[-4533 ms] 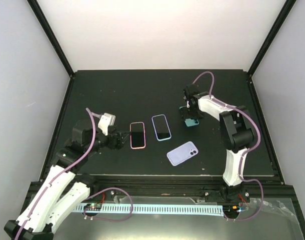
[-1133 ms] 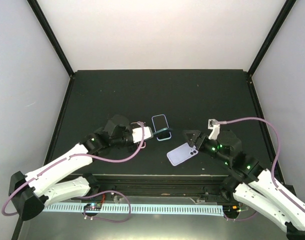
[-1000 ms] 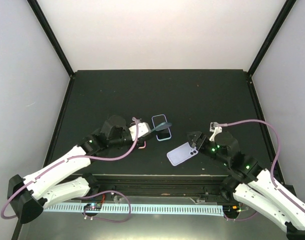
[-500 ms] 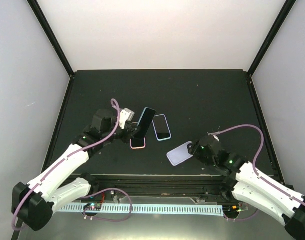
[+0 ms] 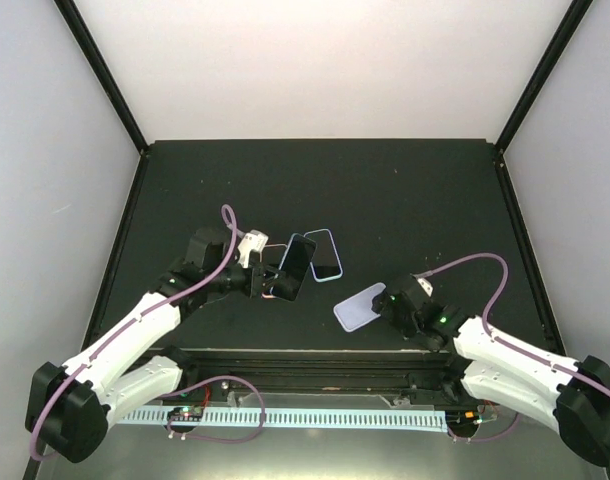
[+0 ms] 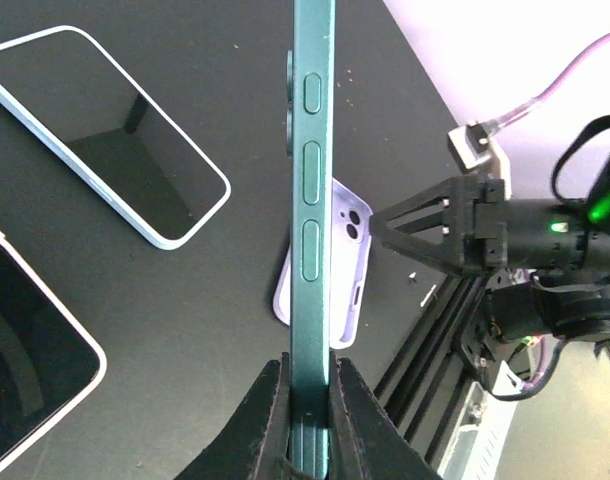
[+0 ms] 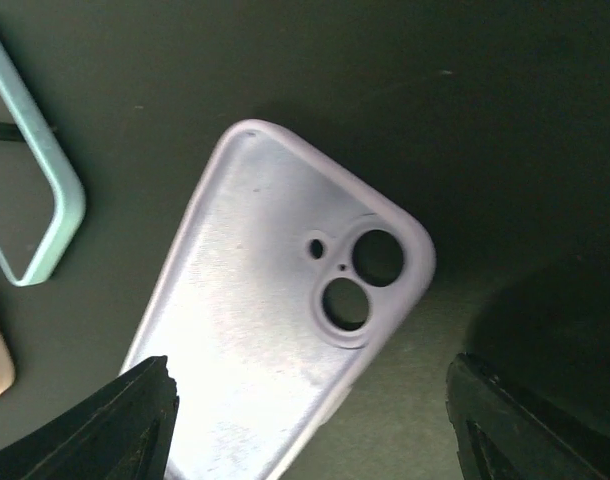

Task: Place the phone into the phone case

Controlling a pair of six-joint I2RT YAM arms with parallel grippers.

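Observation:
The teal-green phone (image 5: 295, 262) is held off the table, above the pink-rimmed phone. In the left wrist view I see the phone (image 6: 312, 180) edge-on, side buttons showing. My left gripper (image 5: 275, 282) (image 6: 310, 395) is shut on its lower end. The lavender phone case (image 5: 357, 312) (image 6: 350, 255) (image 7: 275, 330) lies flat on the table right of it, camera cut-outs at its far right corner. My right gripper (image 5: 387, 300) (image 7: 310, 375) hovers open over the case's right end, one finger (image 7: 135, 420) on each side, not touching it.
A light blue-rimmed phone (image 5: 324, 254) (image 6: 115, 150) (image 7: 47, 180) lies screen up just behind the held phone. A pink-rimmed phone (image 6: 25, 380) lies under it. The black table (image 5: 385, 190) ends in a metal rail at the near edge (image 5: 315, 355).
My left gripper has swung the phone from over the blue-rimmed phone, back, then nearer, above the pink one. My right gripper has moved nearer, over the case's right end.

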